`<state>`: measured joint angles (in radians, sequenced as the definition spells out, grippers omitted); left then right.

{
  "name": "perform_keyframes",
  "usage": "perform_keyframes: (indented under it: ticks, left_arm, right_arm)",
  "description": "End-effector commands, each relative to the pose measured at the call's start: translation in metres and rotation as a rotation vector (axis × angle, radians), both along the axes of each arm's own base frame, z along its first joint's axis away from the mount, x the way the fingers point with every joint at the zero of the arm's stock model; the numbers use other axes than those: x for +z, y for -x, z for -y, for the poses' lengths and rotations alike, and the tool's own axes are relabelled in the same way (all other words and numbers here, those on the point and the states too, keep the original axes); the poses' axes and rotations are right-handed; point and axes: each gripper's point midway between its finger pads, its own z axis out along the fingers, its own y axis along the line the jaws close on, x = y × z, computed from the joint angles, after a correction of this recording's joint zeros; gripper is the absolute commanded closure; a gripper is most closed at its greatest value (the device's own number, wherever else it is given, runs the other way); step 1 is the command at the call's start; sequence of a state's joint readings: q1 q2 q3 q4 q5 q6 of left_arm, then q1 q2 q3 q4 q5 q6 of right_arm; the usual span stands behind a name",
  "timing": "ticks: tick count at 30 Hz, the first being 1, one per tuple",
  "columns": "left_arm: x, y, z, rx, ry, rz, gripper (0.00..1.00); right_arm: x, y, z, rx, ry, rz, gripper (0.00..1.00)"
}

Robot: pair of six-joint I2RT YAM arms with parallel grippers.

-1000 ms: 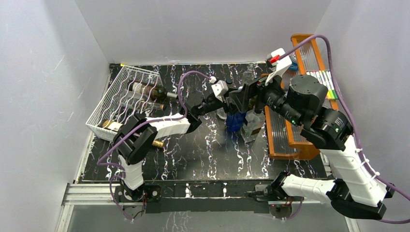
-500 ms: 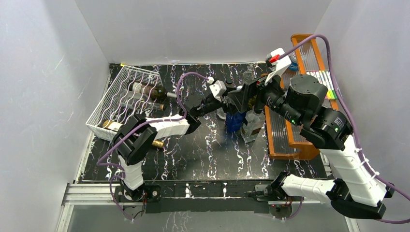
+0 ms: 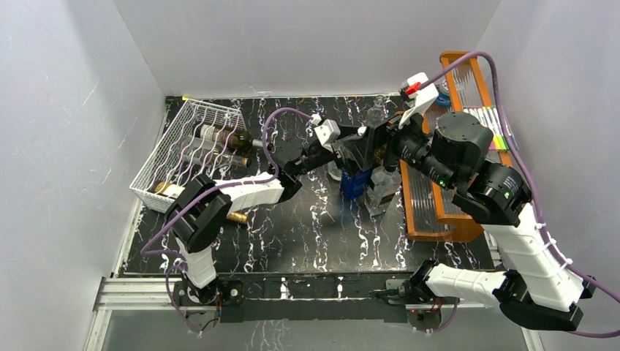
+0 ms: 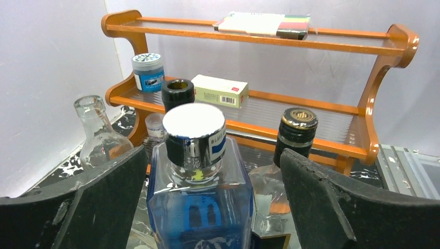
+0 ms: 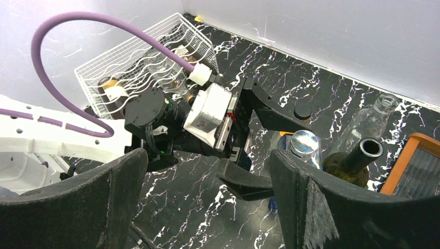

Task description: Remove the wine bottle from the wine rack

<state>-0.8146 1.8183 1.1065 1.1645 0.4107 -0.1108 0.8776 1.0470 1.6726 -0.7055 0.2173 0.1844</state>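
Left gripper (image 4: 212,155): jaws spread wide, one finger on each side of a square blue bottle (image 4: 200,212), with a gap both sides. Nothing is gripped. Right gripper (image 5: 207,155): also wide and empty, hanging above the left one and looking down on it.

Table (image 3: 307,234): black, marbled. Orange shelf (image 4: 381,78) on the right side, with a cluster of standing bottles just in front of it.

Wine rack (image 3: 162,145): white wire, far left corner, well apart from both grippers. Bottles lie slanted in it. The uppermost is a dark wine bottle (image 3: 234,139) with a pale label, not yet lifted out, its neck poking past the rack's right edge.

Handling, as judged: it is glass, so heavy, rigid, smooth and breakable. The neck looks like the best hold, since it is narrow and clear of the wire. The weight would hang beyond the grip, so expect droop or slip. Draw it out along its length to avoid snagging the wire.

Smallest: the blue bottle's silver cap (image 4: 194,124).
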Motion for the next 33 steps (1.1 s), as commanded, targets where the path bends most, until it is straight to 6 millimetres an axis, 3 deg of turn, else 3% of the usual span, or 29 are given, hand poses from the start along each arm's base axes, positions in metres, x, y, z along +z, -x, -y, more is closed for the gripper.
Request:
perform_keyframes:
  ticks: [1,5,9,14,22,26,30,33]
  left_arm:
    - [0.064,0.022,-0.016,-0.021,0.085,0.106,0.02]
    - [0.078,0.036,-0.03,-0.024,0.051,0.103,0.02]
    - [0.075,0.056,-0.051,-0.026,-0.019,0.064,0.02]
    - [0.058,0.067,-0.104,0.124,-0.164,-0.073,0.02]
    - [0.034,0.065,-0.217,0.504,-0.307,-0.279,0.02]
    - [0.031,0.041,-0.288,0.779,-0.328,-0.391,0.02]
    - [0.033,0.013,-0.369,1.059,-0.313,-0.527,0.02]
    - [0.03,-0.002,-0.41,1.139,-0.274,-0.646,0.02]
  right_arm:
    - [0.016,0.0,-0.004,0.016,-0.044,0.041,0.02]
    - [0.014,-0.002,-0.01,0.032,-0.036,0.041,0.02]
    - [0.016,-0.002,-0.015,0.049,-0.035,0.049,0.02]
    - [0.018,-0.004,-0.024,0.075,-0.039,0.052,0.02]
    - [0.006,-0.015,-0.059,0.153,-0.021,0.019,0.02]
    - [-0.008,-0.022,-0.085,0.214,0.0,-0.018,0.02]
    - [-0.037,-0.03,-0.118,0.303,0.051,-0.092,0.02]
    - [-0.06,-0.032,-0.142,0.362,0.08,-0.161,0.02]
